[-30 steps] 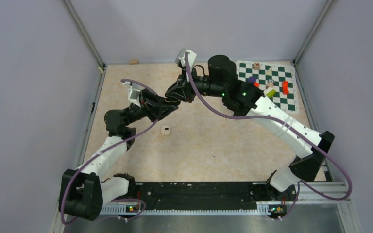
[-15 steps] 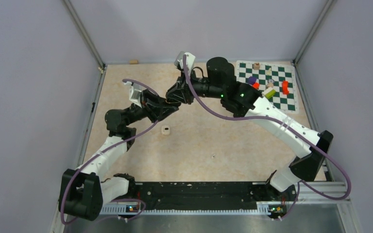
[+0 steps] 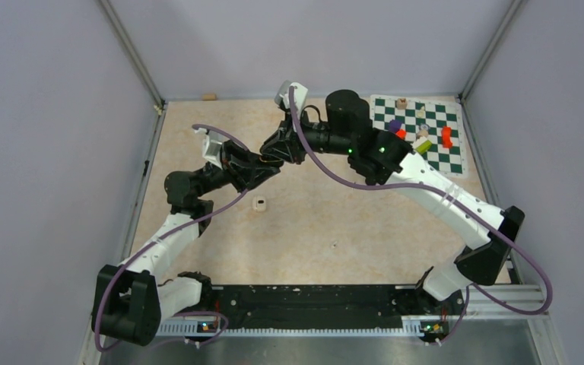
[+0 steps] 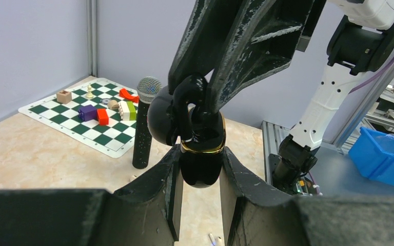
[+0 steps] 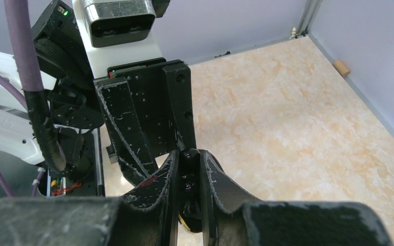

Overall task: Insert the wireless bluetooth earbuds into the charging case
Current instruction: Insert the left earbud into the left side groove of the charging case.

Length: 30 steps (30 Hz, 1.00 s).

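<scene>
My two grippers meet above the middle of the table. My left gripper point(image 3: 268, 163) point(image 4: 201, 154) is shut on the lower half of a glossy black charging case point(image 4: 201, 166) with a gold rim, held upright in the air. Its round lid point(image 4: 159, 120) hangs open to the left. My right gripper point(image 3: 275, 152) point(image 5: 190, 156) comes in nearly level from the right, shut on a black earbud point(image 4: 191, 100) right at the case's mouth. Whitish earbuds point(image 4: 213, 239) lie on the table below. A small whitish thing point(image 3: 258, 203) lies near the left arm.
A green and white chessboard mat point(image 3: 449, 156) at the back right carries several coloured blocks and small pieces. A black microphone point(image 4: 144, 123) stands by its edge. A cork point(image 3: 209, 96) lies at the back wall. A blue bin point(image 4: 385, 159) sits off the table.
My right gripper has stayed almost in place over the case. The left gripper holds the case almost still.
</scene>
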Each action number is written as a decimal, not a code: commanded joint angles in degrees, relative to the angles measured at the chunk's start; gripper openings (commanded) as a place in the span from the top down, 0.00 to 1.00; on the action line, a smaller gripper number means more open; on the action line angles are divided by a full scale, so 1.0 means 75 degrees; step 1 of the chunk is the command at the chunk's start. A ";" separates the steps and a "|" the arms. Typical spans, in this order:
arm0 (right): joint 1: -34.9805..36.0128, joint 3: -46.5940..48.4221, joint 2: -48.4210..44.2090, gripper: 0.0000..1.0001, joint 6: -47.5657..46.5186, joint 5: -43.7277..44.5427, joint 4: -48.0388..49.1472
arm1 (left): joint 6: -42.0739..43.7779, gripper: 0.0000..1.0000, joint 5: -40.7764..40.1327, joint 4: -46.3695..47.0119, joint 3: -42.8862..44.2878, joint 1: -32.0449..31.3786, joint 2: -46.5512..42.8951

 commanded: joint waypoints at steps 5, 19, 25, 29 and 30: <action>0.0146 0.0168 -0.0520 0.96 -0.0060 -0.0181 -0.0064 | 0.0160 1.00 -0.0095 0.0224 0.0028 0.0001 -0.0213; 0.0136 -0.0072 -0.0338 0.96 -0.0047 -0.0104 0.0113 | 0.0114 1.00 -0.0055 0.0261 0.0037 0.0001 -0.0225; 0.0141 -0.0100 -0.0262 0.96 -0.0026 -0.0164 0.0108 | 0.0112 1.00 -0.0063 0.0272 0.0025 0.0001 -0.0250; 0.0141 -0.0109 -0.0269 0.96 -0.0013 -0.0184 0.0123 | 0.0098 1.00 -0.0055 0.0273 0.0014 0.0001 -0.0236; 0.0146 -0.0127 -0.0260 0.96 -0.0012 -0.0168 0.0132 | 0.0102 1.00 -0.0054 0.0279 0.0017 0.0001 -0.0245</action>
